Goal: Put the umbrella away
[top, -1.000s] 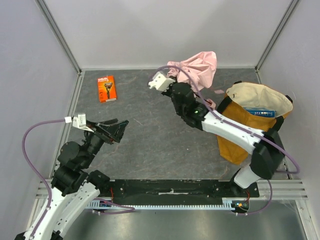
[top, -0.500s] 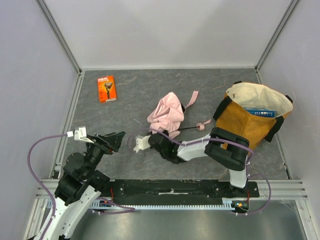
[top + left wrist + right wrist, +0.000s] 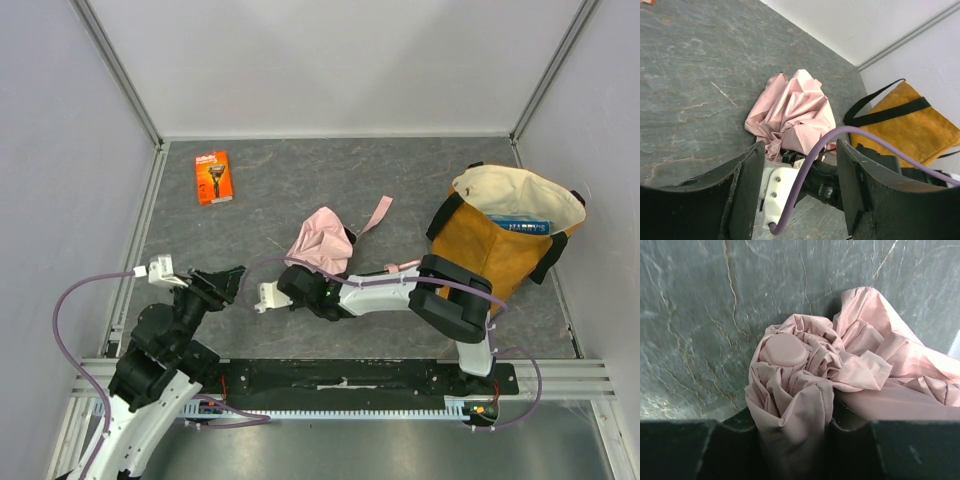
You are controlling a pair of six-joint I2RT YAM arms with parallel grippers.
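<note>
- Lettering on the far-left orange package [image 3: 213, 177] is blurring unreadably.
- My right gripper [image 3: 795, 435] is clamping the umbrella [image 3: 800, 375], open table [image 3: 300, 180] stretching far of it.
- My left gripper [image 3: 797, 150] is hanging wide, near left.

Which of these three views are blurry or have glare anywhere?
Top external: even light, sharp, no glare on the umbrella. Left wrist: left fingers dark and soft, umbrella sharper. Right wrist: fabric crisp, right fingers a dark blur.
</note>
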